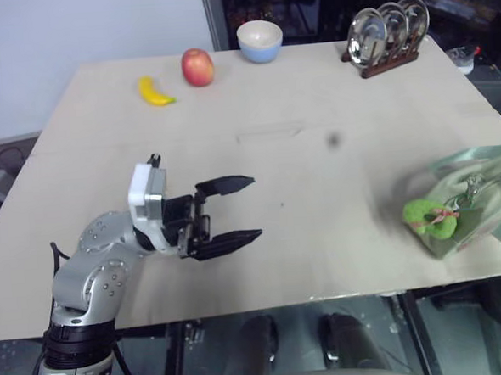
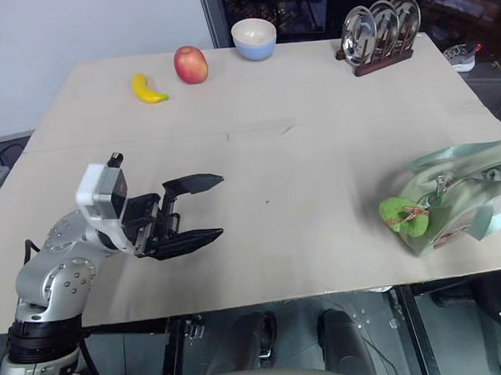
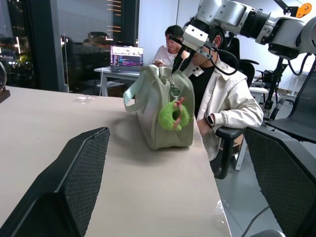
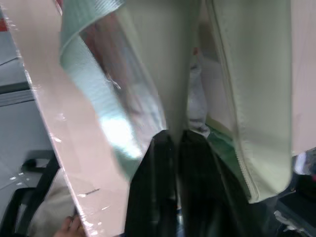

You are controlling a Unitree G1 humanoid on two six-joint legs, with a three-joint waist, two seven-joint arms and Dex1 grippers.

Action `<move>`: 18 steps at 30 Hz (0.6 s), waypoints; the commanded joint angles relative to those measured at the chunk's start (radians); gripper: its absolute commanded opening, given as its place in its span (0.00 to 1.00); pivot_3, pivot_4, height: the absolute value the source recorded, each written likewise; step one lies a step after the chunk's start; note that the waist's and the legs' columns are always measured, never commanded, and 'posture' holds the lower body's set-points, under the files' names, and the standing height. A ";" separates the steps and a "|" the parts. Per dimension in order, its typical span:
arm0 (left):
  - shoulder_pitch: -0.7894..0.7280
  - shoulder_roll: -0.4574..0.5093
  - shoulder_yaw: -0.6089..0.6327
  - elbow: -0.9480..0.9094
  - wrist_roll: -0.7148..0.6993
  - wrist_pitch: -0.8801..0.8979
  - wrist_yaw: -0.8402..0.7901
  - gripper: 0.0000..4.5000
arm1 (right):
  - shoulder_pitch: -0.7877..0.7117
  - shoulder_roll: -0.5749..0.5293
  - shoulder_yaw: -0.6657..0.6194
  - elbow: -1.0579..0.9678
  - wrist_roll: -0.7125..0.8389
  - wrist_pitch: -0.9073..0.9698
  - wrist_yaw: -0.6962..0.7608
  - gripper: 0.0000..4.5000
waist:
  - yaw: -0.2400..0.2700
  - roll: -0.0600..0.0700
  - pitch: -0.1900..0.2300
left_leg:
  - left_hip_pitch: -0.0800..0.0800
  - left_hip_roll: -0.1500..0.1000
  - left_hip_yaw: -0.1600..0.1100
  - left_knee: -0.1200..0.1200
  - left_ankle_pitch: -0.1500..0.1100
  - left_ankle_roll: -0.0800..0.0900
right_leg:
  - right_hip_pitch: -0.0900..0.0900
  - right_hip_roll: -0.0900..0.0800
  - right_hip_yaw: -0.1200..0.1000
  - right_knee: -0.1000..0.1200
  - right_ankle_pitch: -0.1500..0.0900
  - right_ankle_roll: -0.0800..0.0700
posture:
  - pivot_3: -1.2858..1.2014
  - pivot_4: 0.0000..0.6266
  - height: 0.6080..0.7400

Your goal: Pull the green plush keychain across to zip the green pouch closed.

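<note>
Pouch at the table's right edge, keychain hanging off its near end.

Head views: left gripper [image 1: 235,212] spread wide, empty, pointing right toward the green pouch [image 2: 463,191], well apart; the green plush keychain [image 2: 403,213] faces it. Left wrist view: the pouch's long axis runs away from the camera — a seated person behind. Right wrist view: right gripper [image 4: 177,140] pinched narrow on the pouch top, the nearer arm.

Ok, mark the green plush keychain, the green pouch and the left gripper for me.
green plush keychain [image 2: 401,212], right eye view, on its fuzzy body.
green pouch [image 3: 160,126], left wrist view, on its end panel below the plush.
left gripper [image 1: 239,210], left eye view, midway between its fingertips.
</note>
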 commanded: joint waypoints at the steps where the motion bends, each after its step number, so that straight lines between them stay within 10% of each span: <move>1: -0.010 0.003 0.010 -0.037 -0.003 -0.008 0.012 1.00 | -0.058 0.022 0.019 -0.030 0.087 0.097 -0.007 0.02 | 0.000 0.000 0.000 | 0.000 0.000 0.000 0.000 0.000 0.000 | 0.000 0.000 0.000 0.000 0.000 0.000 | 0.52 0.24 0.95; 10: -0.006 -0.009 0.019 -0.044 0.008 -0.015 0.065 1.00 | -0.503 0.178 0.279 -0.320 0.332 0.700 -0.214 0.02 | -0.023 0.000 0.000 | 0.001 0.001 0.000 0.001 0.000 0.000 | 0.000 0.001 0.002 0.003 0.000 0.000 | 0.52 0.24 0.95; 18: 0.106 -0.028 0.069 -0.084 0.046 -0.045 0.165 1.00 | -0.974 0.637 0.651 -0.385 0.167 0.908 -0.477 0.02 | -0.024 -0.001 0.001 | -0.003 0.001 0.001 0.001 0.000 0.000 | -0.007 0.001 0.003 0.006 0.003 0.004 | 0.52 0.24 0.95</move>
